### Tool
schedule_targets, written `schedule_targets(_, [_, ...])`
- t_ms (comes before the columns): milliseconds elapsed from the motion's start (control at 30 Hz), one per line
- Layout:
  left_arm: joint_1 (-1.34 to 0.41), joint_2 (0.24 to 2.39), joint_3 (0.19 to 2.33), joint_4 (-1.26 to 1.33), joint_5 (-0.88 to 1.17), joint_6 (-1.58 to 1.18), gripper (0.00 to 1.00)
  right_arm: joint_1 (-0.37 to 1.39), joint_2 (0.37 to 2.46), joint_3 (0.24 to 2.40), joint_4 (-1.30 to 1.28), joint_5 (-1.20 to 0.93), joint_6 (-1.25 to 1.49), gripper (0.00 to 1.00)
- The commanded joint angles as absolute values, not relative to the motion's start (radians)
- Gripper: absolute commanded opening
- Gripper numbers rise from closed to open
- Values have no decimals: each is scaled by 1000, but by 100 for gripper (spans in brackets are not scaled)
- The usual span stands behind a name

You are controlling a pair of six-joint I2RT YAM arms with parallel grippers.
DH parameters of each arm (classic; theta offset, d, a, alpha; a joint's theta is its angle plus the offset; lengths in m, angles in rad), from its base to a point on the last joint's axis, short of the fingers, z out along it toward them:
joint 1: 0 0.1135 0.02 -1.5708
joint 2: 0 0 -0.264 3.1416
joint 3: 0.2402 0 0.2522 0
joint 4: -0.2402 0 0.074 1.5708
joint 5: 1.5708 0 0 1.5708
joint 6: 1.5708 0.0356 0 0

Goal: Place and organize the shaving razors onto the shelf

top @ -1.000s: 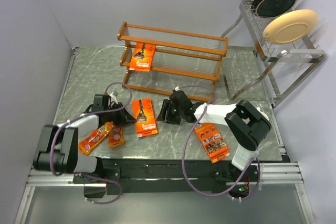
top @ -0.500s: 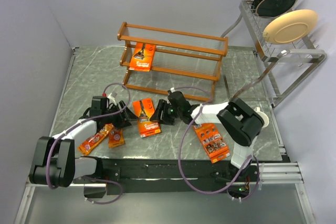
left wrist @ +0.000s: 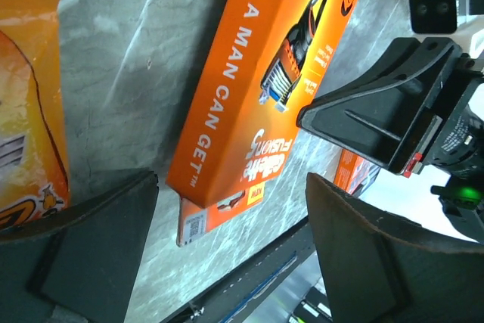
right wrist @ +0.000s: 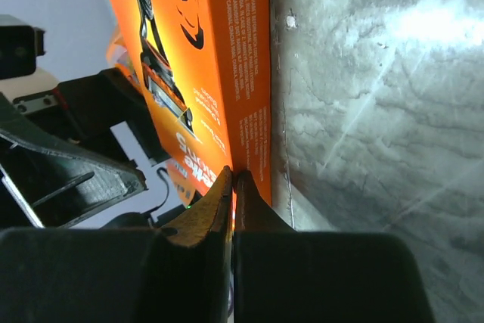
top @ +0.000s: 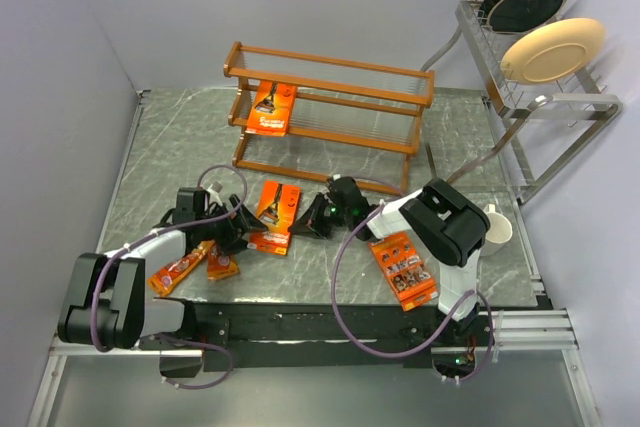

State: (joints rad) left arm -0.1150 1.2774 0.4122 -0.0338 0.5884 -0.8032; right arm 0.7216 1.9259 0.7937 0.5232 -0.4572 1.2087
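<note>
Right gripper (right wrist: 234,184) is shut on nothing, its closed fingertips touching the long side of one large razor box. From there the box runs to the robot's left, its long axis roughly near-to-far across the table (top: 170,147). Printed face is up. It looks tipped rather than lying flat, though the top view is too coarse to be sure. Left gripper (top: 237,229) sits just beside the box's opposite side, jaws spread wide and holding nothing, with the box's near corner in front of the gap. Shelf (top: 330,75) stands farther back, well apart from that box, with one shelved box (top: 271,107) at its left end. Neither arm has the pack, so the coming move probably turns on gripping it, carrying it away from the bases and turning its long axis to sit like that shelved one.
</note>
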Motion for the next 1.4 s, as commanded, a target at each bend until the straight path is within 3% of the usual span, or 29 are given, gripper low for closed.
schedule_targets(0, [-110, 1312, 388, -34, 563, -790, 86, 710, 2002, 729, 397, -423, 1218, 0])
schedule_targets(200, [-107, 1316, 368, -17, 635, -801, 61, 675, 1980, 692, 397, -410, 1191, 0])
schedule_targets(233, [-106, 1319, 356, 51, 644, -822, 53, 676, 1979, 701, 397, -410, 1186, 0])
schedule_targets(300, [-104, 1330, 324, 124, 676, -847, 47, 678, 1980, 709, 385, -407, 1180, 0])
schedule_targets(467, [-103, 1347, 307, 285, 696, -874, 65, 677, 1979, 719, 354, -396, 1163, 0])
schedule_targets(600, [-100, 1382, 308, 357, 701, -864, 60, 678, 1971, 716, 344, -391, 1155, 0])
schedule_targets(800, [-92, 1381, 310, 416, 762, -858, 32, 678, 1947, 745, 336, -390, 1105, 1])
schedule_targets(867, [-92, 1348, 308, 422, 797, -856, 19, 676, 1899, 768, 327, -405, 1053, 14])
schedule_targets(933, [-91, 1298, 310, 428, 836, -833, 13, 666, 1808, 822, 257, -473, 929, 47])
schedule_targets(1000, [-91, 1252, 318, 387, 876, -798, 6, 629, 1716, 870, 92, -498, 768, 63])
schedule_targets(1033, [-91, 1200, 318, 373, 891, -792, 1, 609, 1597, 867, 51, -502, 718, 64])
schedule_targets(1200, [-104, 1123, 325, 440, 971, -848, 1, 459, 1341, 909, -301, -577, 433, 67])
schedule_targets(1367, [-106, 1209, 406, 634, 1031, -981, 1, 423, 1201, 876, -246, -702, 451, 67])
